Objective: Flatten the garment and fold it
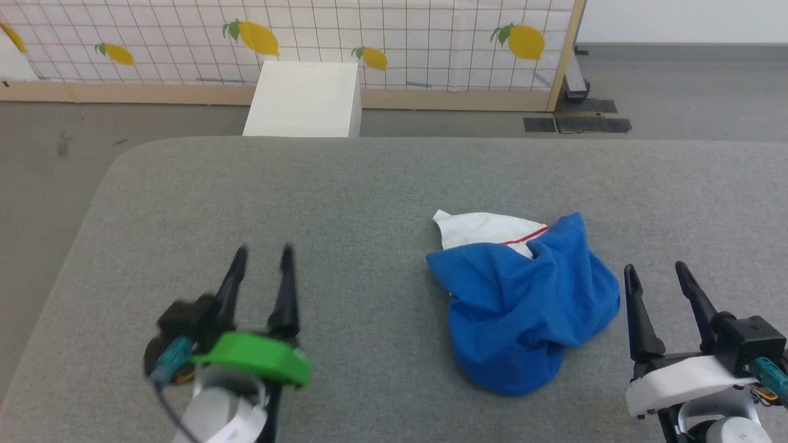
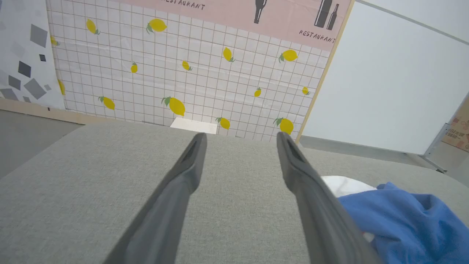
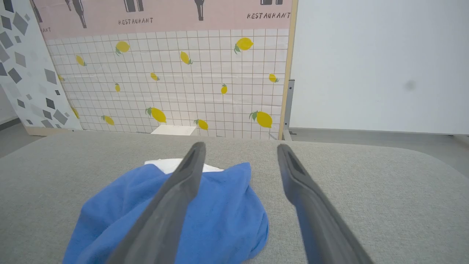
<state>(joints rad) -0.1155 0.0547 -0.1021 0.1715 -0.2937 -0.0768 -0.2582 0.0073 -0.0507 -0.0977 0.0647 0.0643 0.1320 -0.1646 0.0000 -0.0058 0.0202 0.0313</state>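
Note:
The garment point(image 1: 523, 301) lies crumpled in a heap on the grey table, right of centre: royal-blue knit with a white sleeve and red stripe showing at its far edge. My left gripper point(image 1: 263, 253) stands open over bare table well to the garment's left, holding nothing. My right gripper point(image 1: 657, 269) is open too, just off the heap's right edge and apart from it. In the left wrist view the garment point(image 2: 410, 220) sits beyond the right finger of my left gripper point(image 2: 240, 137). In the right wrist view the garment point(image 3: 223, 216) lies behind the left finger of my right gripper point(image 3: 240, 146).
The grey padded table point(image 1: 308, 197) has rounded far corners, with grey floor beyond its edges. A white box point(image 1: 305, 98) stands on the floor behind the table. A lemon-print screen point(image 1: 369, 37) closes off the back.

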